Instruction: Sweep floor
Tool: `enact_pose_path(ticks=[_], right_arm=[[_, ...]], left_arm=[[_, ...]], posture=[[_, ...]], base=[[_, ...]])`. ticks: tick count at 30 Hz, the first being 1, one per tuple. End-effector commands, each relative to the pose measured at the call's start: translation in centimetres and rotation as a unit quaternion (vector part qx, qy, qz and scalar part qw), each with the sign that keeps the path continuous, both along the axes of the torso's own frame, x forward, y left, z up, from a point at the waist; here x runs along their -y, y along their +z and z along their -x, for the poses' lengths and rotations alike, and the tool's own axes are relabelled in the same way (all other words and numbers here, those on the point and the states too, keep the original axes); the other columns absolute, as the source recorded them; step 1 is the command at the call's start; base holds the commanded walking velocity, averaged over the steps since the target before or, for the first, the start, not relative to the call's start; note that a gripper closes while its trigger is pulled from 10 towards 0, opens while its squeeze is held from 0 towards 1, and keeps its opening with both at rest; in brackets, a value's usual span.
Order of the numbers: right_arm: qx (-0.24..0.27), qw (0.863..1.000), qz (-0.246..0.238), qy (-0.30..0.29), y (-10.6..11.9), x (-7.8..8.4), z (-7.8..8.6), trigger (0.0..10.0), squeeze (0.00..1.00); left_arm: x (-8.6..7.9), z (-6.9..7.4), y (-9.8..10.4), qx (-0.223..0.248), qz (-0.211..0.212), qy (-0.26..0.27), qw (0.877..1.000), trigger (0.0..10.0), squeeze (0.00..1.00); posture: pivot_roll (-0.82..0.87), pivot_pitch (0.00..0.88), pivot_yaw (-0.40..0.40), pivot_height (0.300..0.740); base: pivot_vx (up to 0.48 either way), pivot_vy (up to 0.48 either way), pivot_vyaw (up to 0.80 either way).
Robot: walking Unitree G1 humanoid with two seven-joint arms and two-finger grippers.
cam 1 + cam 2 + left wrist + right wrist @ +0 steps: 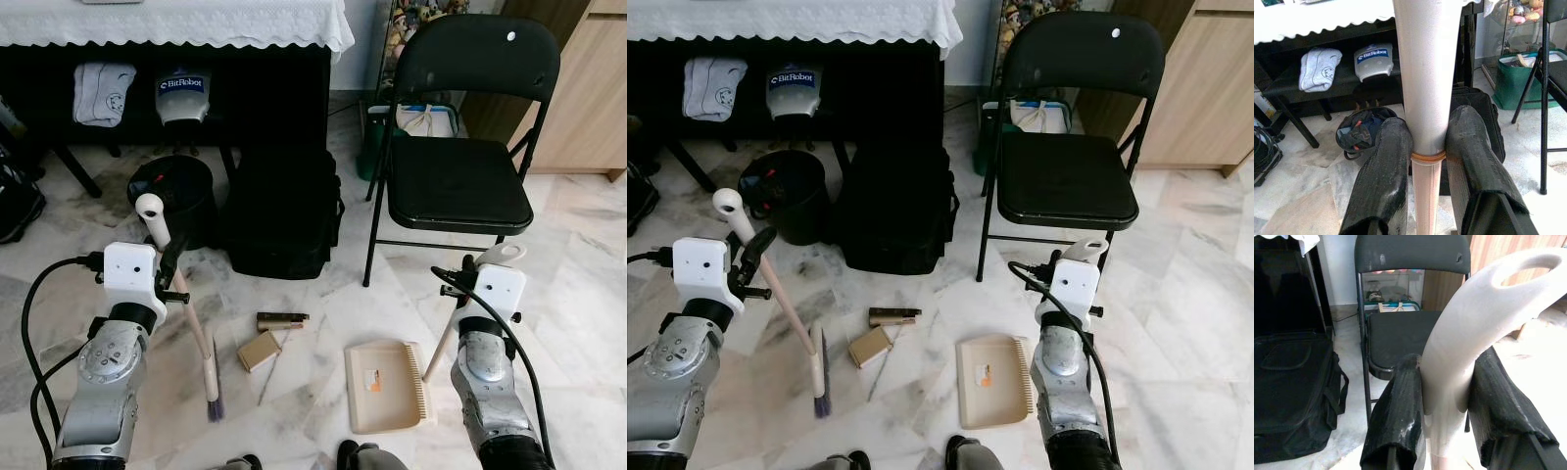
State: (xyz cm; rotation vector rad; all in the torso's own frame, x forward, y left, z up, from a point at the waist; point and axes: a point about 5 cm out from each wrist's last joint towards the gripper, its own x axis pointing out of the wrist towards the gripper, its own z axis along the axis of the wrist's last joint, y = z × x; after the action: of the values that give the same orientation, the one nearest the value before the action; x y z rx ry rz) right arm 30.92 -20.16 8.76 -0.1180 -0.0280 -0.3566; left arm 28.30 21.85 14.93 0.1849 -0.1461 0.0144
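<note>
Marble floor (588,255) fills the scene, with a black folding chair (460,147), a black bag (284,211) and a dark bin (174,196) standing before a cloth-draped surface (176,24). A pale broom (201,343) is gripped by the left hand (1427,147), whose two black fingers are clamped on the handle near its top; the bristles rest on the floor just left of a small tan box (259,350) and a dark tube (282,319). The beige dustpan (387,385) lies flat on the floor, and its looped handle is pinched between the closed fingers of the right hand (1444,382).

Both tools are judged to be light, stiff plastic, smooth enough to twist in a grip. The broom is probably best held lower on its handle for control, while the dustpan must be kept pressed flat so that the box and tube can be swept onto it.
</note>
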Motion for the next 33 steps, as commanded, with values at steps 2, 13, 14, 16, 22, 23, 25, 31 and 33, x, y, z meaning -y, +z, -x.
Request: enact_pose_path(ticks=[2,13,14,16,22,23,25,31,33], right_arm=[[0.014,1.000,0.009,-0.013,0.4,0.8,-0.1,10.0,0.00],[0.037,0.999,0.003,-0.019,1.5,1.1,-1.3,10.0,0.00],[0.036,0.999,0.004,-0.016,1.4,0.8,-1.5,10.0,0.00],[0.036,0.999,0.003,-0.012,1.5,0.6,-1.8,10.0,0.00],[0.041,0.999,-0.020,-0.009,2.0,-0.3,-2.7,10.0,0.00],[0.041,0.999,-0.024,-0.005,2.0,-0.5,-2.8,10.0,0.00],[0.044,0.998,-0.038,-0.003,2.1,-0.8,-3.1,10.0,0.00],[0.058,0.997,-0.047,0.000,3.0,-1.2,-3.8,10.0,0.00],[0.059,0.997,-0.049,0.005,3.1,-1.3,-3.9,10.0,0.00]], left_arm=[[0.0,0.4,0.5,0.014,-0.006,0.002,1.000,10.0,0.00],[-0.3,0.6,0.6,0.016,-0.005,0.007,1.000,10.0,0.00],[-0.3,0.6,0.7,0.016,-0.005,0.006,1.000,10.0,0.00],[-0.2,0.5,0.7,0.017,-0.005,0.005,1.000,10.0,0.00],[-0.1,0.5,0.7,0.018,-0.003,0.003,1.000,10.0,0.00],[0.0,0.5,0.7,0.018,-0.003,0.003,1.000,10.0,0.00],[0.0,0.5,0.7,0.019,-0.002,0.003,1.000,10.0,0.00],[0.0,0.6,0.7,0.021,0.000,0.005,1.000,10.0,0.00],[0.0,0.6,0.7,0.021,0.001,0.005,1.000,10.0,0.00]], posture=[[-0.04,0.249,0.015,0.740],[-0.04,0.254,0.014,0.740],[-0.04,0.254,0.014,0.740],[-0.04,0.254,0.014,0.740],[-0.04,0.255,0.013,0.740],[-0.03,0.255,0.012,0.740],[-0.03,0.256,0.009,0.740],[-0.03,0.257,0.005,0.740],[-0.03,0.257,0.002,0.740]], base=[[0.000,0.000,0.00],[0.000,0.000,0.00],[0.000,0.000,0.00],[0.000,0.000,0.00],[0.000,0.000,0.00],[0.000,0.000,0.00],[0.000,0.000,0.00],[0.000,0.000,0.00],[0.000,0.000,0.00]])
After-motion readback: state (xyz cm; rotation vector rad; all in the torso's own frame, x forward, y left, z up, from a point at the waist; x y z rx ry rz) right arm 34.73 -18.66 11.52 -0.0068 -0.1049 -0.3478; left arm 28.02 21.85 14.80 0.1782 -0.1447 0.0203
